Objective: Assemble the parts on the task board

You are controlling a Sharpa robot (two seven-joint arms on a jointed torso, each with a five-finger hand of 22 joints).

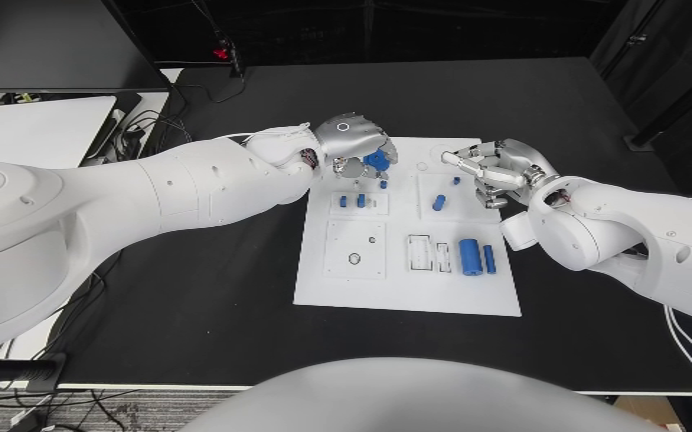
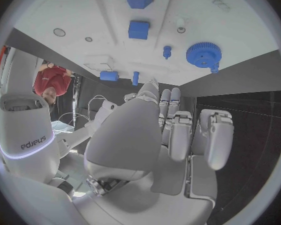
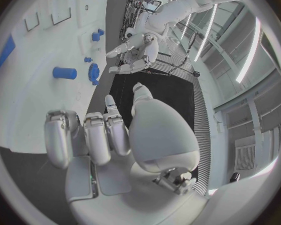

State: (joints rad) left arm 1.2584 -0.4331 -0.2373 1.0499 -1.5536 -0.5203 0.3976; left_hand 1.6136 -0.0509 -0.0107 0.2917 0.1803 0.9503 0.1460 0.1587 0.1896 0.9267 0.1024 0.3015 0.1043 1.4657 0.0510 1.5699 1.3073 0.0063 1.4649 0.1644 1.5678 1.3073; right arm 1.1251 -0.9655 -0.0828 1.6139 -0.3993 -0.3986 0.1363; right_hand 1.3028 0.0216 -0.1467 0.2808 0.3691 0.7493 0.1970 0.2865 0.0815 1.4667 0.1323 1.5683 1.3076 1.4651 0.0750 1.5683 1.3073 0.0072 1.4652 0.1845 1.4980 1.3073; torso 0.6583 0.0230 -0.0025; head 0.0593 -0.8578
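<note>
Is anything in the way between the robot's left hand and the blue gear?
Nothing visible. The left hand hangs at the far edge of the white board, and the blue gear sits right beside its fingers with open space between them.

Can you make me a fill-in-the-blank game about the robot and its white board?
1. The task board lies on a ____ table.
2. The small parts on the board, such as the gear, are ____ in colour.
3. The blue gear sits beside the robot's ____ hand.

Missing words: black; blue; left
</note>
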